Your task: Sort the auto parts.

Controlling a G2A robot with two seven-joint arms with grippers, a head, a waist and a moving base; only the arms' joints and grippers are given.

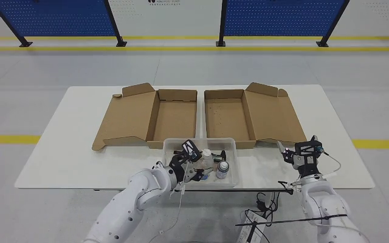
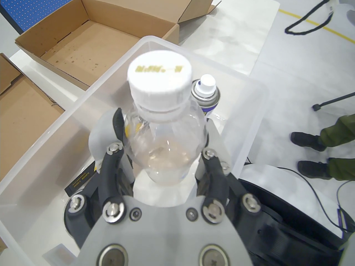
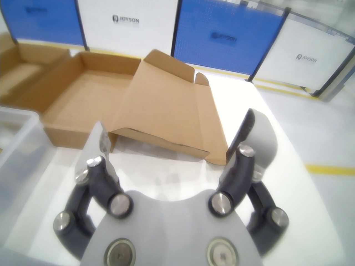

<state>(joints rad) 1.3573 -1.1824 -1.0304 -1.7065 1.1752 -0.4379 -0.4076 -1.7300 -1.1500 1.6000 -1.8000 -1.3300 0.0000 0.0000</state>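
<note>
White table [image 1: 340,121], blue screens [image 1: 61,15]; left end effector [image 2: 165,128] around bottle [image 2: 159,76], right end effector [image 3: 174,123] agape.

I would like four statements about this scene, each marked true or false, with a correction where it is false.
1. The left gripper is shut on a clear bottle with a white cap. True.
2. The right gripper holds the spray can. False: it is open and empty; the spray can stands in the plastic bin.
3. Both cardboard boxes lie open. True.
4. One cardboard box already holds parts. False: both are empty.
</note>
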